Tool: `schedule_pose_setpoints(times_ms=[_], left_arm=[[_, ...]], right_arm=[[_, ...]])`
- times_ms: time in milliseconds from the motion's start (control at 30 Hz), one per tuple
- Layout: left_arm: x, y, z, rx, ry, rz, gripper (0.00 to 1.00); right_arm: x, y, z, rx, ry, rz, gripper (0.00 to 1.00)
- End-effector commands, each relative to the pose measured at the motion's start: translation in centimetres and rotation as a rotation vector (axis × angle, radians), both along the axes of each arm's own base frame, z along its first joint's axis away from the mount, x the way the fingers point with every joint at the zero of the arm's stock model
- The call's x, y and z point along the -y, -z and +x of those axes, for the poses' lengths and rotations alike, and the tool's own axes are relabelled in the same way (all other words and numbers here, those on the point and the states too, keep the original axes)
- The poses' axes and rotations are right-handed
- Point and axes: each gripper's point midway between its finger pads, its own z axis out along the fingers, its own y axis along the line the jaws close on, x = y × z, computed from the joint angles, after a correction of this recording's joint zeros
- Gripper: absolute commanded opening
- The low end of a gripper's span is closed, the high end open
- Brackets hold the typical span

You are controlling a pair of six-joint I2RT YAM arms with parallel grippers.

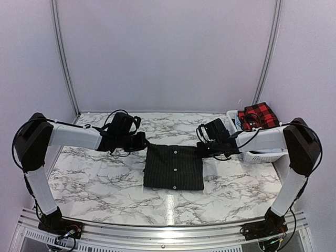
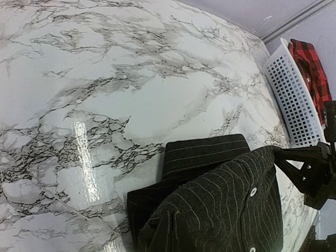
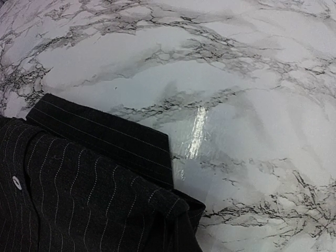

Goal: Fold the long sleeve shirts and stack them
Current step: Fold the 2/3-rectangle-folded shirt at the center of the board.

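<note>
The black pinstriped shirt [image 1: 174,167] lies folded into a rectangle at the table's middle, buttons up. My left gripper [image 1: 143,142] is at its far left corner and my right gripper [image 1: 202,148] at its far right corner. In both wrist views the pinstriped cloth [image 2: 220,205] [image 3: 79,194] rises from the table toward the lens. Both grippers are shut on a corner of this shirt. The red-and-black checked shirt [image 1: 257,115] sits bunched in the basket at the right.
The white lattice basket [image 1: 260,156] stands at the table's right edge, just behind my right arm; the left wrist view shows its wall [image 2: 291,94]. Marble tabletop [image 1: 94,173] surrounds the shirt. Walls close the back and sides.
</note>
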Motion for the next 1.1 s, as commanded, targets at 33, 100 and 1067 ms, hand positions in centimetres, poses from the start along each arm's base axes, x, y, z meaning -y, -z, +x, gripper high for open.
schedule_pose_setpoints(times_ms=[33,100,1067], left_arm=[[1.2,-0.8,-0.5,0.002,0.079,-0.025,0.03],[1.6,-0.4,-0.5,-0.011,0.096,-0.031,0.04],[4.5,2.4,-11.4,-0.155,0.384,-0.029,0.25]], right_arm=[[0.6,-3.7,0.3,0.054,0.033,0.008,0.0],[1.2,-3.7,0.0,0.049,0.052,-0.001,0.0],[5.9,5.0,-2.9,-0.104,0.161,-0.041,0.0]])
